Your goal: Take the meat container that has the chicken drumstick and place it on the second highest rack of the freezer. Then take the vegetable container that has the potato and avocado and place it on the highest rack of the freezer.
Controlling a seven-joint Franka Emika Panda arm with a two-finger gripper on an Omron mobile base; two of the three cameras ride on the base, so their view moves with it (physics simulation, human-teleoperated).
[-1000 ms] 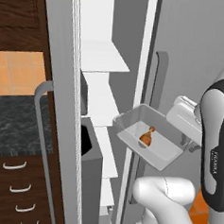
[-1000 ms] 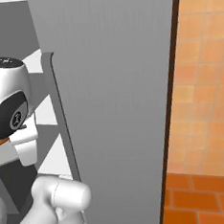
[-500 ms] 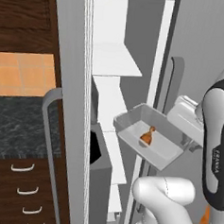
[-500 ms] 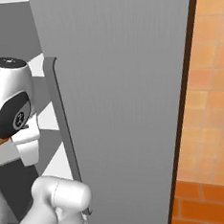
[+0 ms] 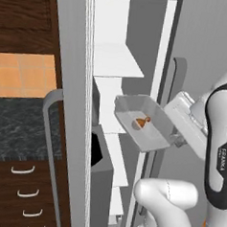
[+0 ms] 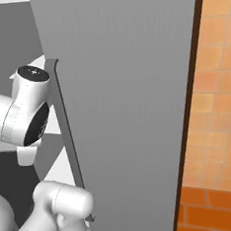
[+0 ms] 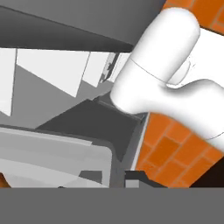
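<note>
Gripper (image 5: 177, 135) at right rim of meat container (image 5: 142, 122), pinching it, container held in air just outside open freezer. Left base view: brown chicken drumstick (image 5: 142, 122) lying inside clear, shallow, rounded tray. Hand view: translucent container corner (image 7: 52, 159) close up. Beyond, flat white freezer racks (image 5: 116, 60). Right base view: smooth grey freezer door (image 6: 131, 101).

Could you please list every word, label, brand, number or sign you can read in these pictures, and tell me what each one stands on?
"FRANKA", in small white letters running lengthwise along the dark band of the robot arm, at the right of the left base view.
No lettering can be made out on the freezer door, the freezer shelves, the meat container or the drawers.
</note>
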